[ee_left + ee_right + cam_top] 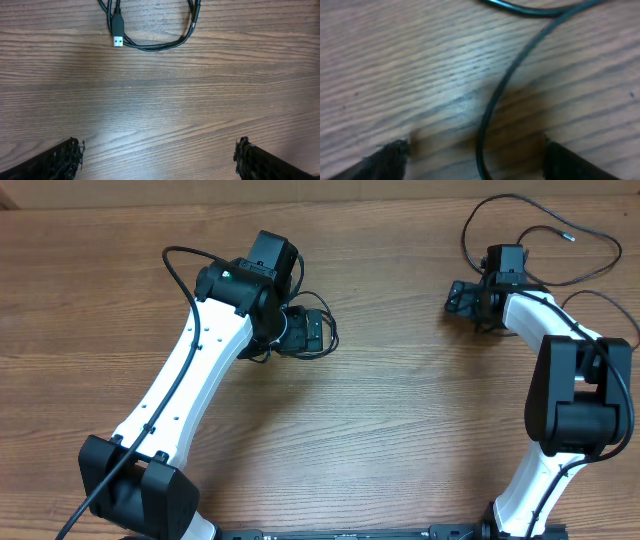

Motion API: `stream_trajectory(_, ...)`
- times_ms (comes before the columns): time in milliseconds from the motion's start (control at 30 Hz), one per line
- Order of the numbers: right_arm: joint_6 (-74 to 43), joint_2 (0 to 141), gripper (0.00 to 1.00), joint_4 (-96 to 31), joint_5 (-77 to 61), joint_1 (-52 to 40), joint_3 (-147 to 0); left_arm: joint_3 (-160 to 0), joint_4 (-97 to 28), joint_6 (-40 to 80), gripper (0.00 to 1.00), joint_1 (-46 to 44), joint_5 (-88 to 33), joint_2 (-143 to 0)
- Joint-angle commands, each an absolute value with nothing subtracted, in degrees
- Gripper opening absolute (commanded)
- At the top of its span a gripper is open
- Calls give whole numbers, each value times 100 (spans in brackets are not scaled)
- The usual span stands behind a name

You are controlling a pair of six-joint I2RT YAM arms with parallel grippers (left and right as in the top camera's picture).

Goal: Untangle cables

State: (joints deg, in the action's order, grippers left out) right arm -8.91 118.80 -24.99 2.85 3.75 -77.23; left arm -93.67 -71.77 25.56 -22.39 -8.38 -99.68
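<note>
- Overhead: shows even, fairly bright light from above; casts short, soft shadows on the table (400, 430); reads sharp edge to edge.
- Left wrist: renders wood grain and USB plug (117, 40) crisply; carries a pale sheen across the middle.
- Right wrist: blurs throughout; gives the cable (490, 115) soft edges, a diffuse shadow alongside, and whitish glare near centre.

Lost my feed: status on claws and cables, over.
Left claw open, empty; USB cable ahead. Right claw open, straddling black cord on table. No obstruction seen.

Cables (150, 46) (seemingly two) lie on table (160, 100).
</note>
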Motion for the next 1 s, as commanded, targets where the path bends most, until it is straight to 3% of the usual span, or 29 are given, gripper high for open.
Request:
stream_trajectory(0,-888,11981,69,-2447,379,395,-7797,-9373,-7175,2532,99,-2252,-904,-10012)
stream_trajectory(300,-888,11981,23,-2521,377,381,-7797,-9373,-7159,2532,100,-2252,-904,-10012)
stream_trajectory(500,-888,11981,4,-2694,377,381,-7797,-9373,-7155,2532,99,-2252,-904,-10012)
stream_trajectory(967,-615,11561,4,-3308,-237,381,-7800,-9373,-7153,2532,100,-2252,-904,-10012)
